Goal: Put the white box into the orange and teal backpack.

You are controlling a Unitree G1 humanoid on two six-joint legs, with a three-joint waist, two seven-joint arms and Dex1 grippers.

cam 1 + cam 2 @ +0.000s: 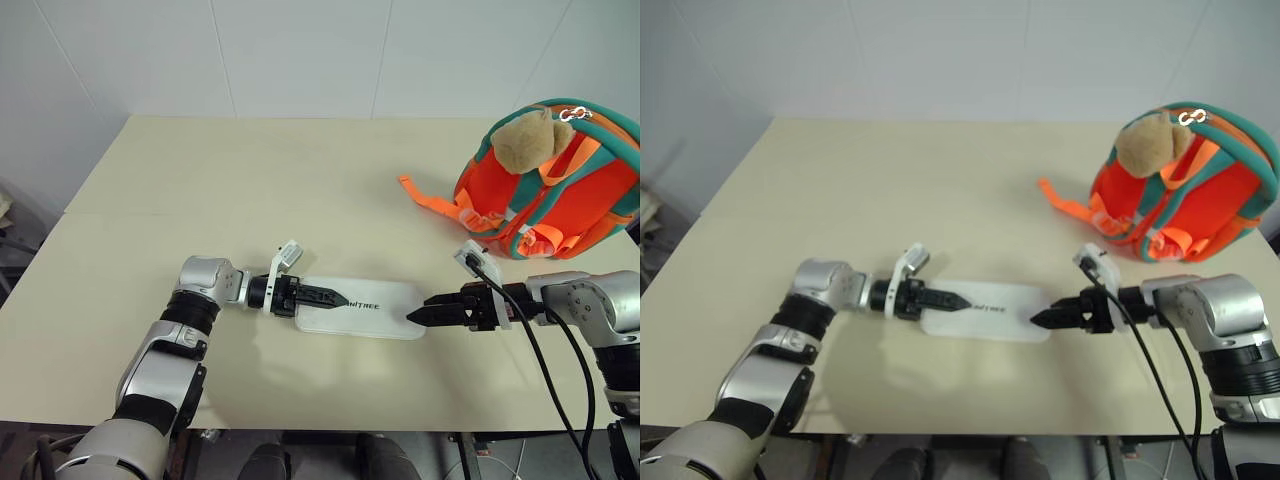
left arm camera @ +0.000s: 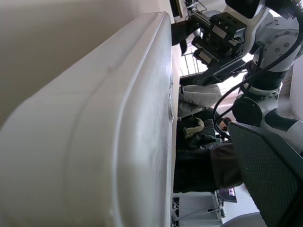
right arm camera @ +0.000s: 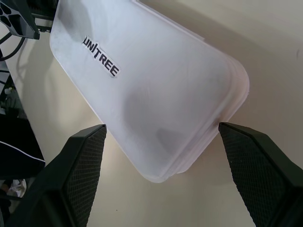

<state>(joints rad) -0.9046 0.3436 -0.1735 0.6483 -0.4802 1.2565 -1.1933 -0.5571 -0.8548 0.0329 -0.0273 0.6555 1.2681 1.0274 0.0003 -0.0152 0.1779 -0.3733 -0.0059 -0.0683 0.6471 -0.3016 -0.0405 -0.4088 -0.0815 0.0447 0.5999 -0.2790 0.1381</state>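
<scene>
White box (image 3: pixel 156 94) reads "UNITREE" (black lettering); both grippers (image 1: pixel 335 297) (image 1: pixel 418 314) spread wide, gripping nothing.

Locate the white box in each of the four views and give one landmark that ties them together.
Left eye view: white box flat on the table, near edge, between both hands.
Right eye view: same spot, below centre.
Left wrist view: its rounded edge looms close, with the right hand beyond.
Right wrist view: its end sits between the open fingers.
Shared landmark: the dark lettering on its face.
</scene>
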